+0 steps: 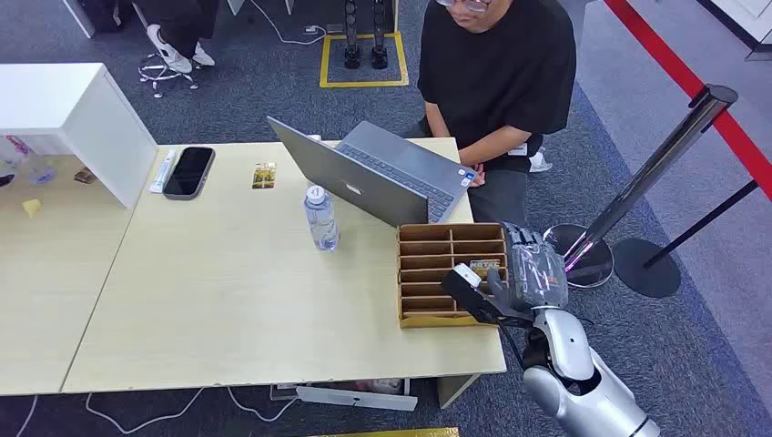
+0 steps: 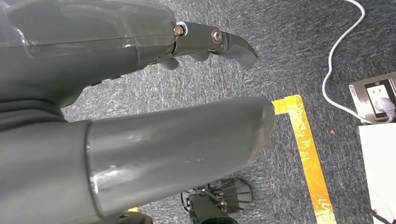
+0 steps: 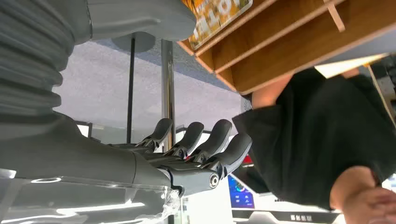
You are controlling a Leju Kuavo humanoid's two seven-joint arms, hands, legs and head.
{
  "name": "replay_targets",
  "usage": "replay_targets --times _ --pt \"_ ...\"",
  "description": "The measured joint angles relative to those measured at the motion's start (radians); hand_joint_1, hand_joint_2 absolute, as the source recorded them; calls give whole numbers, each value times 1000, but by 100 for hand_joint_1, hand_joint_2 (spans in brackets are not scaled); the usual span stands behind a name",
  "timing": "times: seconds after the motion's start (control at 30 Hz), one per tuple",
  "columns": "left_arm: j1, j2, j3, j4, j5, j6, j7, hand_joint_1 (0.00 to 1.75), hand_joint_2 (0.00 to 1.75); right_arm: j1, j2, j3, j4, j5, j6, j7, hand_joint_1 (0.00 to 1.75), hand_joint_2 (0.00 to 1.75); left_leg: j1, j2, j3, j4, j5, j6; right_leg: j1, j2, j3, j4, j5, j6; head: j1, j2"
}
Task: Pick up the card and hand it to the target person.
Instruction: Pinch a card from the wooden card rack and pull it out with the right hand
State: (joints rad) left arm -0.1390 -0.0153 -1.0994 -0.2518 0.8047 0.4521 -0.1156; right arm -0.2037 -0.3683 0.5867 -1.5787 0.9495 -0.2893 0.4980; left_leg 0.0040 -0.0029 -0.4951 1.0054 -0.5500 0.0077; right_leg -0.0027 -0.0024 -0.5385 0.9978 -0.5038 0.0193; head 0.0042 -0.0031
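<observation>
Wooden card rack (image 1: pixel 450 238) at table edge (right hand (image 1: pixel 523 278) beside).

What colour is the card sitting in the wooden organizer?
Orange-yellow with pale lettering; the card shows best in the right wrist view, lying in the wooden organizer.

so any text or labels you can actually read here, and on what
Nothing reads whole.
"LO": large pale letters, cut off, on the orange card in the wooden organizer.
Small packet on the table: print too small.
Water bottle label: not legible.
Blue screen behind the right hand: icons blurred.
Strip of writing below it: too blurred.
</observation>
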Motion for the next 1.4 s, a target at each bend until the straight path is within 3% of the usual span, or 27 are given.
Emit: replay_targets --times 0.87,1.07,1.4 --pt "-2 0 -11 0 -17 -2 7 0 0 -26 -10 49 62 -16 85 3 69 175 0 0 0 0 0 0 0 0 0 0 0 0 0 0" --pt "-3 0 -13 0 -18 -2 7 0 0 -30 -10 57 69 -18 84 2 89 175 0 0 0 0 0 0 0 0 0 0 0 0 0 0" --pt "-3 0 -14 0 -18 -2 7 0 0 -36 -10 61 71 -14 77 2 91 175 0 0 0 0 0 0 0 0 0 0 0 0 0 0"
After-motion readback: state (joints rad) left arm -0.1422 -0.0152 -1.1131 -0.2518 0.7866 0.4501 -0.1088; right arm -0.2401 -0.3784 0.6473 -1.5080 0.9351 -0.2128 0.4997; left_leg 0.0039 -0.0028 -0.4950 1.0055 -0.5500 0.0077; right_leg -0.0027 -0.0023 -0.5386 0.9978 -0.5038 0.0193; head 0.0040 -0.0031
